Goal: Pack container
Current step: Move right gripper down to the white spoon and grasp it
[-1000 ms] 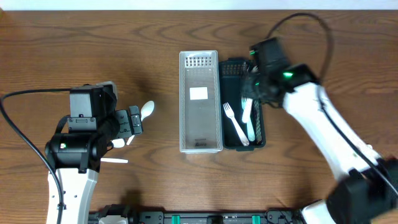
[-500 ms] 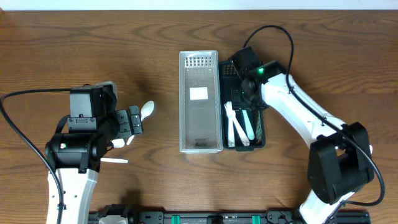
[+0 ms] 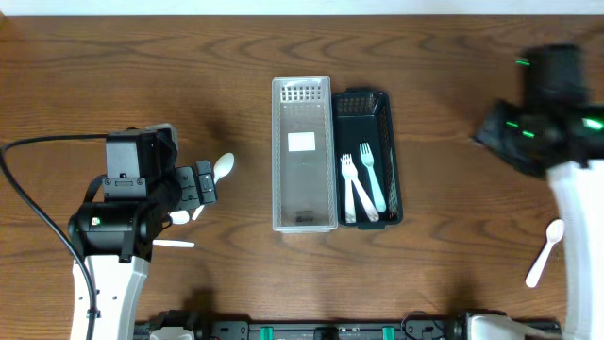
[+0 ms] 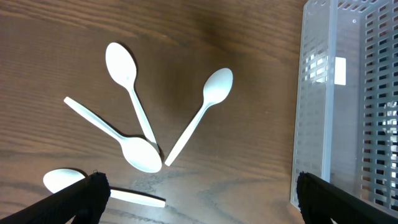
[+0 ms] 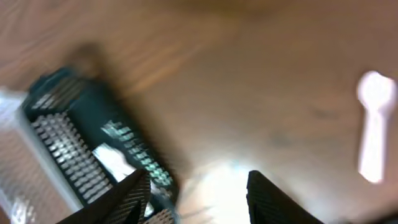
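Observation:
A clear plastic basket [image 3: 303, 156] stands mid-table beside a dark green basket [image 3: 389, 142] that holds three forks [image 3: 359, 184]. Several white spoons [image 4: 134, 106] lie on the wood at the left, below my left gripper [image 4: 196, 199], which is open and empty above them; the clear basket shows at the right of the left wrist view [image 4: 348, 106]. One spoon [image 3: 545, 251] lies at the far right. My right gripper [image 5: 199, 196] is open and empty, blurred, with the green basket [image 5: 93, 134] to its left and that spoon [image 5: 373, 127] at the right.
The wooden table [image 3: 453, 76] carries nothing else. The right arm [image 3: 557, 118] hangs over the table's right side. The left arm [image 3: 123, 212] stands at the front left.
My right arm has swung away from the green basket to the table's far right. A third fork now lies in the green basket. The left arm has not moved.

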Tool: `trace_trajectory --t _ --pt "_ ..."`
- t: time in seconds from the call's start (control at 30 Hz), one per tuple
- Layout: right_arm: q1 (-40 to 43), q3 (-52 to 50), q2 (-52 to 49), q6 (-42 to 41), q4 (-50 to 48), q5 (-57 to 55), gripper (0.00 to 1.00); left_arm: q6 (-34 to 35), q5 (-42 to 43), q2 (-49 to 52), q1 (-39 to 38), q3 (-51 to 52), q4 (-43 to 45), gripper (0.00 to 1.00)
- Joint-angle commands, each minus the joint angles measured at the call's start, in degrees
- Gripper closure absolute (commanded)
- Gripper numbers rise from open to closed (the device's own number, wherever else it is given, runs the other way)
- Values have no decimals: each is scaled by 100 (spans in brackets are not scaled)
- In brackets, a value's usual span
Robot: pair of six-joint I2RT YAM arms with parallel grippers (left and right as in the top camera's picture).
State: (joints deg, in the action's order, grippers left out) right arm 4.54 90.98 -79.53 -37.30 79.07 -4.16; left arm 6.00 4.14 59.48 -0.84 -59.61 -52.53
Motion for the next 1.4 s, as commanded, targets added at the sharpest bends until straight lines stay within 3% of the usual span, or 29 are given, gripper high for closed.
trace_trajectory --t 0.0,0.13,0.47,0.67,0.77,1.03,1.13,1.37 --pt "844 -225 269 -249 291 -28 42 -31 -4 -4 24 -98 -13 2" --pt "1902 -979 640 120 273 85 34 -31 -4 -4 24 -98 -13 2" --pt "3939 -3300 302 1742 -1661 575 20 -31 -4 -2 24 -98 -13 2" --pt "4319 -3630 -328 2050 -2398 566 17 -31 -4 -2 24 -98 -13 2" --pt "4330 -3635 -627 2214 -2623 498 1 -31 -4 0 24 -98 -15 2" --pt "4328 -3635 -1296 2428 -3056 310 7 -31 -4 0 24 -98 -13 2" --pt "4323 -3637 -1523 2586 -3141 308 14 -31 -4 -2 24 -98 -13 2" --pt "4306 -3637 -1832 2780 -3383 203 15 -31 -7 -2 24 -98 -13 2"
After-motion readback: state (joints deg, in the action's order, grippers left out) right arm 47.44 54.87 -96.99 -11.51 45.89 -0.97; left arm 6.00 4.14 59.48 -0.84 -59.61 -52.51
